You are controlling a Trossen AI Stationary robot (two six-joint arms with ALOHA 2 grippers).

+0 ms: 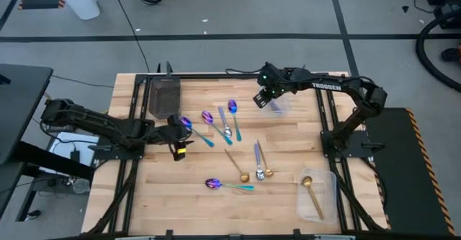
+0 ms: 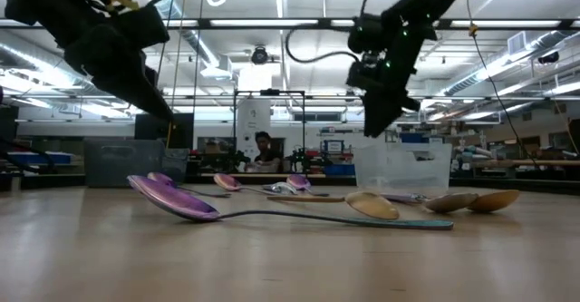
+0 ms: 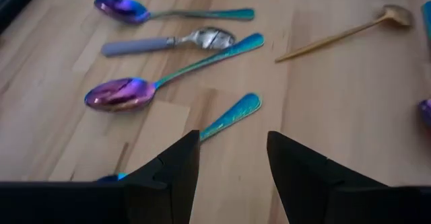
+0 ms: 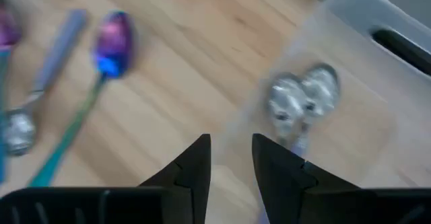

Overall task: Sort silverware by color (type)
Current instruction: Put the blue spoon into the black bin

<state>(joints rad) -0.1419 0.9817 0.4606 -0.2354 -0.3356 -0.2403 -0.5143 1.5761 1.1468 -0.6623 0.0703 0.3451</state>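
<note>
A: Risk from here?

B: Possible strike on the clear bin (image 4: 377, 69) wall by the right gripper (image 4: 231, 158), fingers apart and empty, hovering over it. Two silver-bowled spoons (image 4: 303, 93) inside, at 1 o'clock.

A: Left gripper (image 3: 232, 158)?

B: Apart, empty. Teal handle (image 3: 232, 114) at 12 o'clock, between fingertips; possible skid at closure.

Left wrist view: teal-handled spoon (image 3: 229, 116) runs under the left gripper (image 3: 232, 158); its bowl is hidden behind the fingers. Purple bowl (image 3: 425, 111) cut off at the frame edge. Right wrist view: silver bowls (image 4: 303, 93) inside the clear bin (image 4: 377, 69) blurred; two can be made out, handles hidden behind the right gripper (image 4: 230, 158).
</note>
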